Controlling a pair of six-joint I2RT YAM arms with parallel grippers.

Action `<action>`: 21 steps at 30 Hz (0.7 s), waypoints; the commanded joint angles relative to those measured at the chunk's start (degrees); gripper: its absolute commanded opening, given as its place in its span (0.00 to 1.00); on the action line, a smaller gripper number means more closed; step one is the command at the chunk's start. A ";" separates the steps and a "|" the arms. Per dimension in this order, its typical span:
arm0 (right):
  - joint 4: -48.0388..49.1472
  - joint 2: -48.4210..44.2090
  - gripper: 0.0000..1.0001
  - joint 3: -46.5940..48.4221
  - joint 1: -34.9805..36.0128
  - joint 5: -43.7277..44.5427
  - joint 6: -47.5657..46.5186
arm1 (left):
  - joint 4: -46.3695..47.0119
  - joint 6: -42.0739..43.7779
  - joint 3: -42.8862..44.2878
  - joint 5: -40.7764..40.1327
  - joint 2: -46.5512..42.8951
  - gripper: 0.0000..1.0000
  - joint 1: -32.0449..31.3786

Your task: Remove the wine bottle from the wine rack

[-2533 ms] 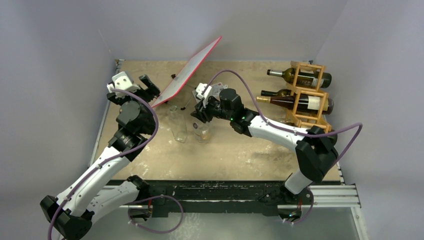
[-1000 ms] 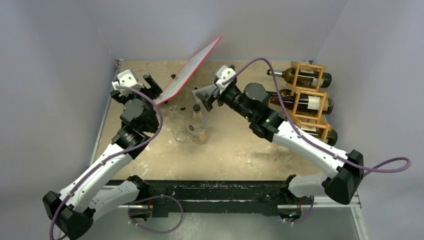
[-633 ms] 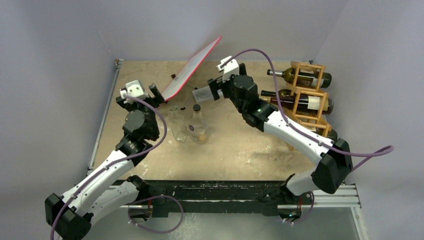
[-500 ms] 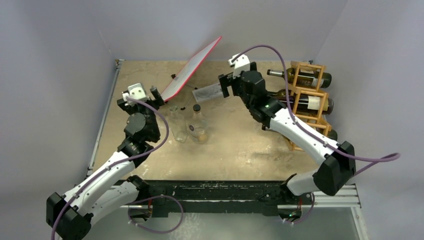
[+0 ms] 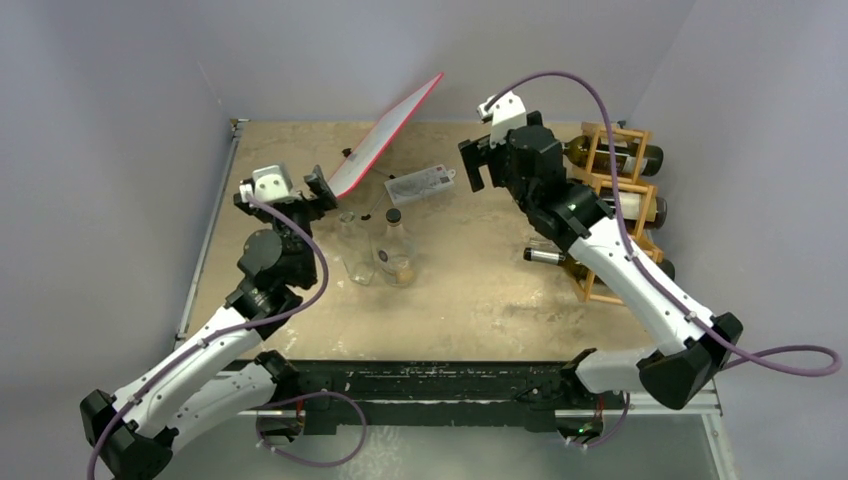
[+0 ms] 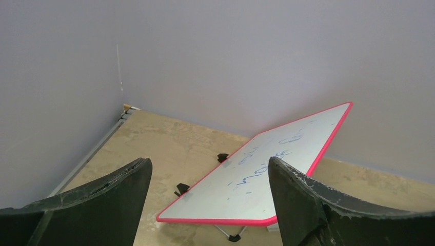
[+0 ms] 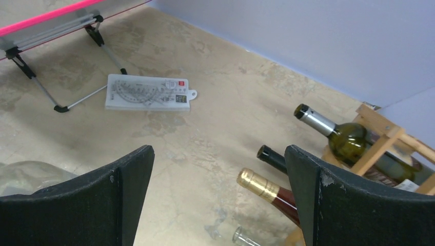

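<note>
The wine rack (image 5: 622, 192), a light wooden lattice, stands at the table's right edge with several wine bottles lying in it, necks pointing left. In the right wrist view I see a green bottle with a silver cap (image 7: 328, 128), a dark neck (image 7: 272, 156), a gold-capped bottle (image 7: 261, 187) and the rack's wood (image 7: 382, 133). My right gripper (image 5: 477, 166) (image 7: 218, 154) hangs open and empty just left of the rack, above the bottle necks. My left gripper (image 5: 312, 188) (image 6: 205, 161) is far left, jaws apart, holding nothing.
A red-edged whiteboard (image 5: 385, 135) (image 6: 267, 174) leans on a wire stand at the back, right in front of the left gripper. A white ruler case (image 5: 420, 183) (image 7: 147, 93) lies flat behind two clear glass bottles (image 5: 395, 250). Walls close in on three sides.
My right arm has swung right from the glass bottles toward the rack, uncovering the white case. The left gripper has shifted slightly right and its jaws have parted a little.
</note>
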 commanded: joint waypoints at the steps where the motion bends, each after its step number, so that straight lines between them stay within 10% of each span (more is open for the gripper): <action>1: -10.40 -3.56 1.00 6.12 -0.29 0.30 -1.99 | -2.52 -0.42 5.15 0.99 1.15 0.83 -0.61; 11: -35.17 -4.99 1.00 -0.02 -0.20 -10.70 -18.57 | -2.51 -1.59 6.28 -4.79 -0.98 0.87 0.39; 21: -35.36 -14.81 1.00 -12.25 -0.20 -18.25 -27.73 | -5.53 -5.62 7.86 -5.02 -0.61 0.89 2.72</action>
